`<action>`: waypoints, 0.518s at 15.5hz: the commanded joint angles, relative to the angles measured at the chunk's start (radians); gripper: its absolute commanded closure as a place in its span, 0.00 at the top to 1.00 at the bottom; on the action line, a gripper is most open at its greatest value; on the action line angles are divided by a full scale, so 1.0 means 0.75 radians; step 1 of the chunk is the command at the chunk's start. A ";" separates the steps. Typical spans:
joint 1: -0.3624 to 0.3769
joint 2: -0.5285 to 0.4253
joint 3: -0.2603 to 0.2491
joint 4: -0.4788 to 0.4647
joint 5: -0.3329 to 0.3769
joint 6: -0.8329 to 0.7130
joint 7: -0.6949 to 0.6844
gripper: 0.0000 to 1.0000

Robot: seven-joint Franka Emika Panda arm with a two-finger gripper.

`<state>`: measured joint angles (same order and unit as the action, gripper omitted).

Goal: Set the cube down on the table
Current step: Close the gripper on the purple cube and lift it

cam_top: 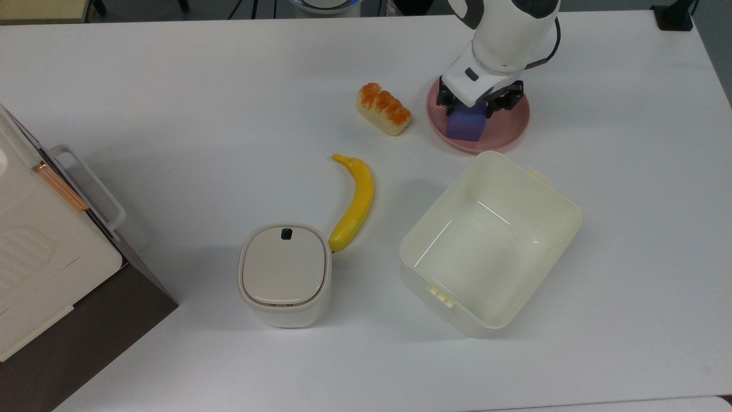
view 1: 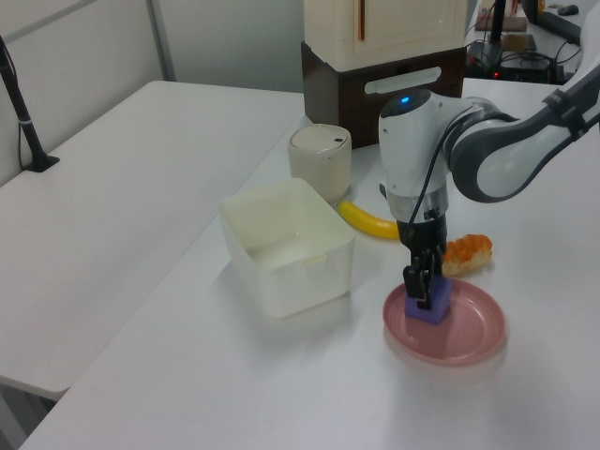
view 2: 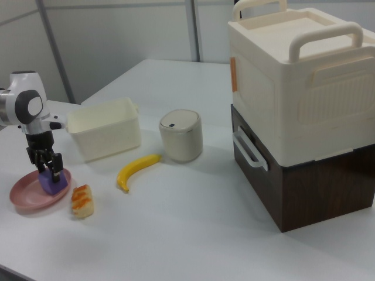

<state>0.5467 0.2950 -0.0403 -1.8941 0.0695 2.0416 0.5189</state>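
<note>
Item 1, cube (cam_top: 465, 126): I logged it on the pink plate (cam_top: 509, 123), near the top view's upper right, not yet on the table (cam_top: 171, 114).

Item 2, gripper (cam_top: 472, 110): I had it down over the cube, one finger at each side. In the left view the fingers (view 1: 424, 281) reached down past the cube's top face. I could not tell whether they pressed the cube or merely bracketed it.

Item 3, bread (cam_top: 383, 109): just beside the plate, on the top view's left of it, apart from the rim.

Item 4, banana (cam_top: 355, 203): between the bread and the bin (cam_top: 285, 274), its lower tip by the bin's lid.

Item 5, box (cam_top: 492, 243): cream, open, just below the plate in the top view.

Item 6, stacked cases (view 2: 299, 111): at the right view's right.
</note>
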 commanded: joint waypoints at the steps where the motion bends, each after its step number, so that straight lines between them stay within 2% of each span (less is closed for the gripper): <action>1: 0.036 -0.003 -0.012 -0.023 0.007 0.043 0.002 0.37; 2: 0.032 -0.017 -0.012 -0.015 0.007 0.017 -0.023 0.24; 5: 0.007 -0.109 -0.020 0.008 0.007 -0.155 -0.129 0.22; 8: -0.076 -0.140 -0.024 0.030 -0.007 -0.186 -0.209 0.22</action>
<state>0.5416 0.2453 -0.0472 -1.8718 0.0692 1.9475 0.4422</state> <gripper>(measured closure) 0.423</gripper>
